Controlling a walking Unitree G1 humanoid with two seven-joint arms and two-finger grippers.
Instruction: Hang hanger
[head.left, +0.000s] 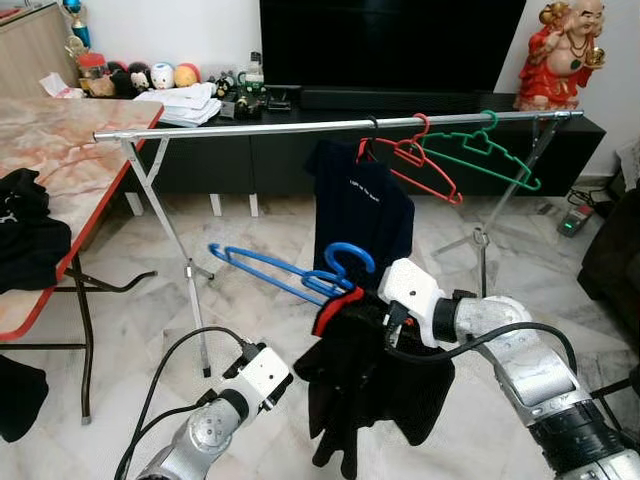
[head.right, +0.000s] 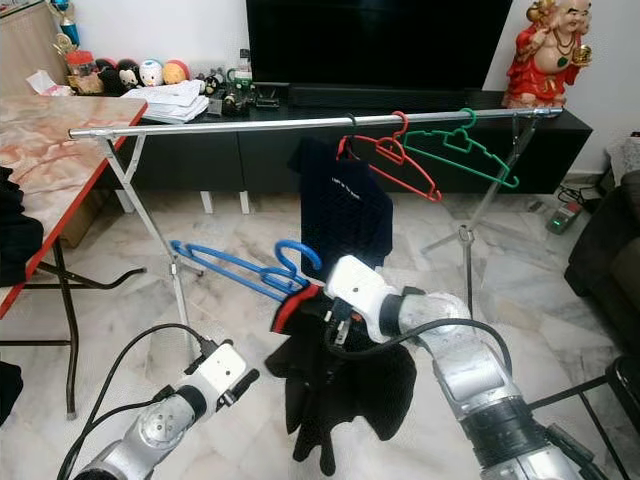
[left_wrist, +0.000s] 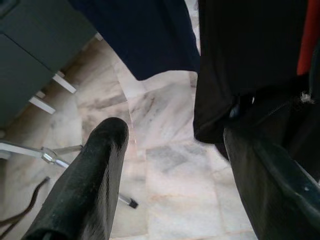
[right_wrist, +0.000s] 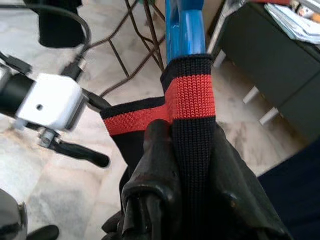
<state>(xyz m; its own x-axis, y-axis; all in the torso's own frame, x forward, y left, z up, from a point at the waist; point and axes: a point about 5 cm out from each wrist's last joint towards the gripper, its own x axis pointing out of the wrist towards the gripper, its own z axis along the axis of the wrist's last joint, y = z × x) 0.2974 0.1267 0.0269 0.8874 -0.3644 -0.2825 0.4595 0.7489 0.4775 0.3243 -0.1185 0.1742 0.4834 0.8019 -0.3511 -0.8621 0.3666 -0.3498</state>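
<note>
Landmark taken as the rail (head.left: 300, 127), a silver bar on crossed legs; off its left end a red-edged table (head.left: 60, 140) is noted, with dark clothing (head.left: 30, 235) on it; below the rail's left half the left gripper (head.left: 268, 392) is seen low, fingers (left_wrist: 87, 185) apart and holding nothing, just beside the black garment (head.left: 370, 390); below the rail's middle the blue hanger (head.left: 300, 272) is held, hook uppermost, the black garment with its red collar band only partly on it; the right gripper (head.left: 365, 305) is clamped on hanger and collar together; on the rail's right half a navy shirt (head.left: 360, 215), a red hanger (head.left: 420, 160) and a green hanger (head.left: 480, 150) already hang; judged best: hook to be raised above the rail's bare middle stretch, left of the navy shirt, lowered over it, grip released only once the weight is borne.
</note>
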